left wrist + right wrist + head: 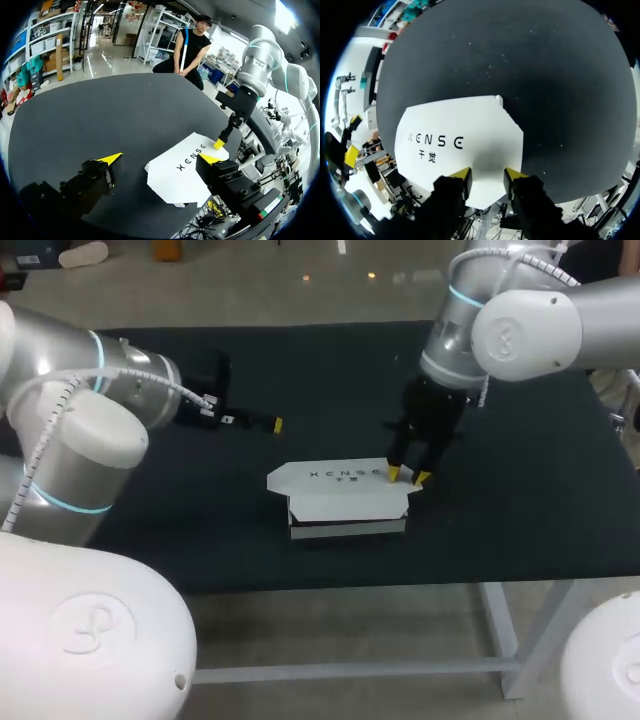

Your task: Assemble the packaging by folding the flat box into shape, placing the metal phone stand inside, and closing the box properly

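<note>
Right gripper (408,476), fingers slightly apart, presses my box (345,495) at its lid edge; left gripper (160,159) hovers spread. Light, thin card, likely creasing: grip edges.

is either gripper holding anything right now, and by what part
Nothing is gripped. The left gripper is open, apart from the white box. The right gripper has its tips apart at the lid's right end, pinching nothing.

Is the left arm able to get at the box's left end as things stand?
Probably yes. The left gripper is open and faces the box across the table, with nothing between them; the right gripper sits at the box's right end.
</note>
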{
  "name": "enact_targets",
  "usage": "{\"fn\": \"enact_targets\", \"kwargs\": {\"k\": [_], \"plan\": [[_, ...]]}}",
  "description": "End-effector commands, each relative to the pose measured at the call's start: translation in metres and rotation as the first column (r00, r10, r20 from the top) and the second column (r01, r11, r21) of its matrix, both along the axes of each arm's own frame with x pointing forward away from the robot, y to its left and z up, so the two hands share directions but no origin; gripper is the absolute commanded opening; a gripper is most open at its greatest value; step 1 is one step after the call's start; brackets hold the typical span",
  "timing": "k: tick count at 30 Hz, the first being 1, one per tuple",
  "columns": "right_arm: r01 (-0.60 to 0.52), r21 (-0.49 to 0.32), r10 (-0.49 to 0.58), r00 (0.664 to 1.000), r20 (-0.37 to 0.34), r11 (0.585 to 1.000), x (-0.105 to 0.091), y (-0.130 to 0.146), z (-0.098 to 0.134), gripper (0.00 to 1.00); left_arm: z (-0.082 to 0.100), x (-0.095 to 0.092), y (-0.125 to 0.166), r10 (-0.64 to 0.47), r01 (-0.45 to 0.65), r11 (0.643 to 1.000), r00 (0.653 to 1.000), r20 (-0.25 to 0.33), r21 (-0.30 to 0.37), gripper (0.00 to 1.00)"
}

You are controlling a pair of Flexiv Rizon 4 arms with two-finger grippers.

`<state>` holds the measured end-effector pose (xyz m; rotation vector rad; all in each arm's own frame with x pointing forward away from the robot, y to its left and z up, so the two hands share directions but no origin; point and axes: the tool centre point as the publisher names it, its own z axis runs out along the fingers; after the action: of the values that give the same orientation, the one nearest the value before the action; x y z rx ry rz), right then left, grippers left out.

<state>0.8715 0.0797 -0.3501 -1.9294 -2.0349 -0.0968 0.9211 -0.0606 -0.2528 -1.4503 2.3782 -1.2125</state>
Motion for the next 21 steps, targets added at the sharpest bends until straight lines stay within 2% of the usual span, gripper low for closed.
{"fn": "enact_targets", "kwargs": {"k": [1, 12, 13, 15, 18, 19, 21], "plan": [[-0.001, 0.001, 0.001, 1.0, -0.001, 1.0, 0.0, 0.002, 0.0, 0.44, -0.001, 0.004, -0.007, 0.438, -0.349, 0.859, 0.879, -0.186, 0.375, 1.0], [0.005, 0.004, -0.005, 1.0, 0.001, 1.0, -0.001, 0.001, -0.001, 0.44, -0.001, 0.004, -0.007, 0.438, -0.349, 0.859, 0.879, -0.186, 0.375, 1.0], [0.006, 0.004, -0.006, 1.0, 0.002, 1.0, -0.001, 0.001, -0.001, 0.44, 0.0, 0.012, -0.011, 0.482, -0.37, 0.846, 0.838, -0.255, 0.384, 1.0], [0.009, 0.002, -0.009, 1.0, 0.003, 1.0, -0.002, 0.001, 0.0, 0.44, -0.003, 0.022, -0.019, 0.548, -0.407, 0.819, 0.765, -0.34, 0.404, 1.0], [0.013, 0.003, -0.013, 1.0, 0.004, 1.0, -0.002, 0.0, 0.0, 0.44, -0.005, 0.026, -0.023, 0.564, -0.388, 0.814, 0.708, -0.425, 0.433, 1.0], [0.013, 0.003, -0.013, 1.0, 0.004, 1.0, -0.002, 0.0, -0.001, 0.44, -0.006, 0.025, -0.025, 0.562, -0.386, 0.814, 0.71, -0.424, 0.434, 1.0], [0.013, 0.004, -0.013, 1.0, 0.005, 1.0, -0.002, 0.0, -0.001, 0.44, -0.008, 0.024, -0.027, 0.587, -0.392, 0.799, 0.673, -0.45, 0.456, 0.99]]}}
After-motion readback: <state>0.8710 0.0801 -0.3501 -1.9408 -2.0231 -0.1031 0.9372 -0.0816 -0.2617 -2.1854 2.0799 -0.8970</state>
